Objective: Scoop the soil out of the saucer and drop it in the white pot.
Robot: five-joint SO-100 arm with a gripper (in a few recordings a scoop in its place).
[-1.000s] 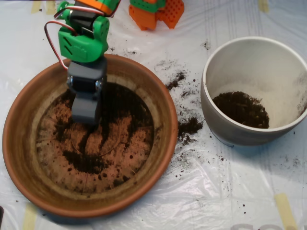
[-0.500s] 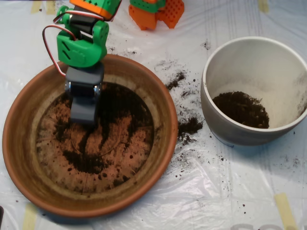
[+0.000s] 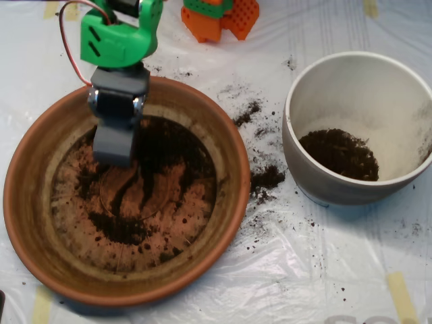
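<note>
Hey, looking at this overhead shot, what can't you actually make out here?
- Soil under the end effector: the grey scoop covers that patch of the saucer, overhead view.
- Arm above the green bracket: cut off by the top edge.
- Orange part: cut off by the top edge, so its full shape is unclear.
- Depth of soil in the white pot: a top-down view shows only the surface of the pile.

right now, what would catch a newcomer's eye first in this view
The big terracotta saucer at left, its floor streaked with dark soil, with the grey hand under a bright green arm at its upper left. At right sits the white pot with a soil clump inside, and spilled soil dots the plastic sheet between them.
</note>
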